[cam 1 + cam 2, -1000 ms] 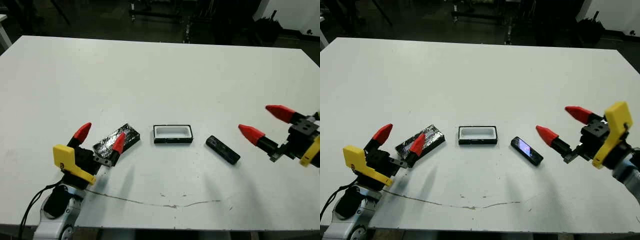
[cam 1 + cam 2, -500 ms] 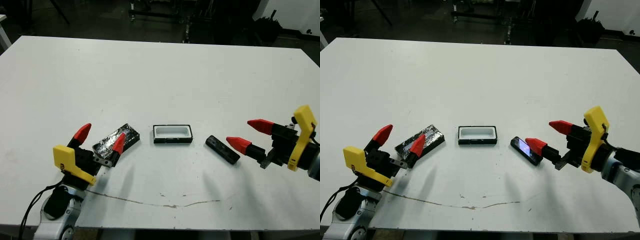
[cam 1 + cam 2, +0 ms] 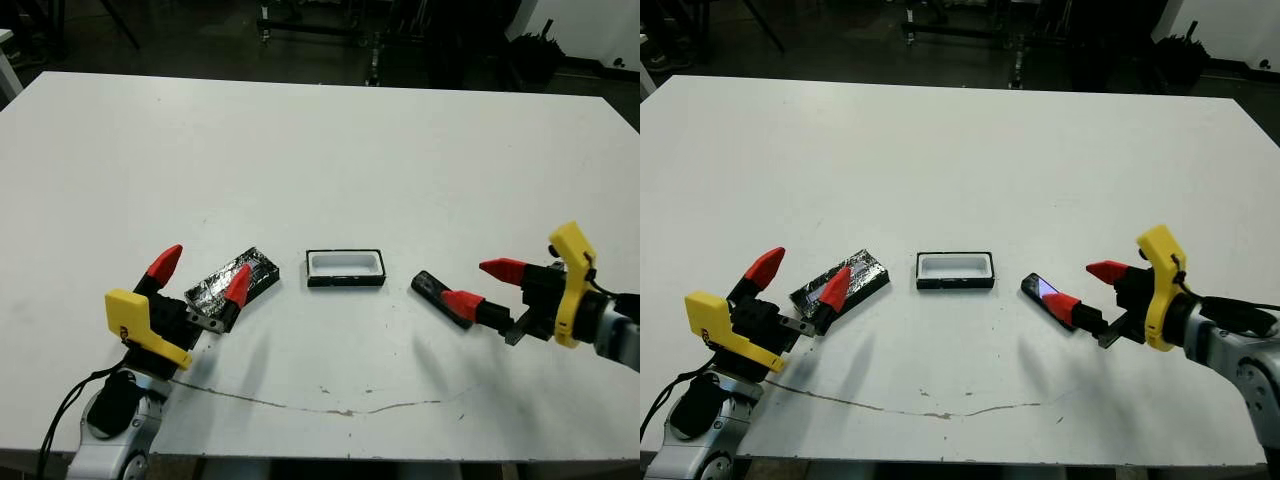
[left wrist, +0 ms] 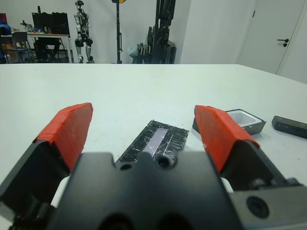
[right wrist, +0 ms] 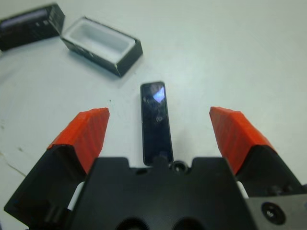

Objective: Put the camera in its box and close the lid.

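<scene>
Fingers of our right gripper (image 5: pixel 160 132) stand wide apart, and the camera (image 5: pixel 156 120) lies flat on the counter (image 3: pixel 330 150) in the gap between them, touching neither one. From the head views, one red fingertip (image 3: pixel 462 303) covers the near end of the camera, and the other fingertip is on its far side, away from the bar. We see that the camera is slanted, with one end toward the box (image 3: pixel 345 268).

Our left gripper (image 3: pixel 200 276) also has its fingers wide, holding nothing. The lid (image 4: pixel 156 143) lies on the counter between these fingers, a glossy black slab with silvery reflections. In the head view one left fingertip (image 3: pixel 238 284) overlaps the lid edge; we cannot tell if it touches.

The box sits open between the lid and the camera, its white lining showing and its cavity empty. It is well apart from both pairs of fingers.
</scene>
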